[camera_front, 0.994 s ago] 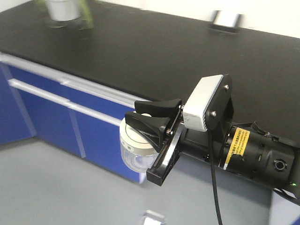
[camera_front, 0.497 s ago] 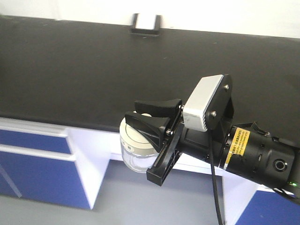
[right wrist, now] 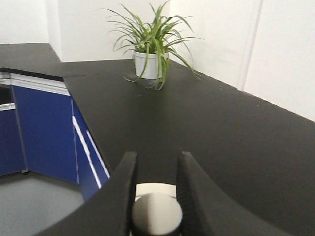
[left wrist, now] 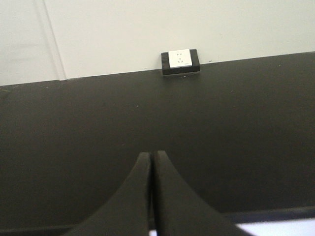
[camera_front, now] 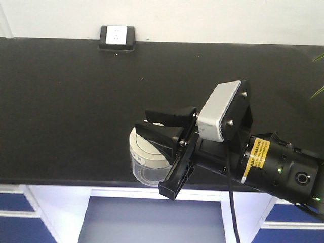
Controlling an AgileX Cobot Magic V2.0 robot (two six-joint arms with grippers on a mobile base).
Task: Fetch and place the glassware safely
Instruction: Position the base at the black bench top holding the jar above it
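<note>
The glass jar (camera_front: 144,167) is clear and squat, with a cream-white lid (camera_front: 143,148). It hangs in my right gripper (camera_front: 144,120) over the front edge of the black counter (camera_front: 76,101). In the right wrist view the right gripper (right wrist: 157,156) has its jaws shut on the lid's round knob (right wrist: 156,214), with a strip of lid (right wrist: 153,188) showing beyond it. My left gripper (left wrist: 150,154) is shut and empty, with its fingers pressed together above the counter (left wrist: 74,128).
A white wall socket in a black box (camera_front: 117,36) sits at the counter's back edge, also in the left wrist view (left wrist: 180,60). A potted plant (right wrist: 150,49) stands on the counter. Blue cabinets (right wrist: 44,128) are below it, and white legs and floor show under the counter.
The view has swung along the counter: the blue cabinets slid out, and the socket moved to the upper left. The jar stays held the same way and now hangs over the counter's front edge.
</note>
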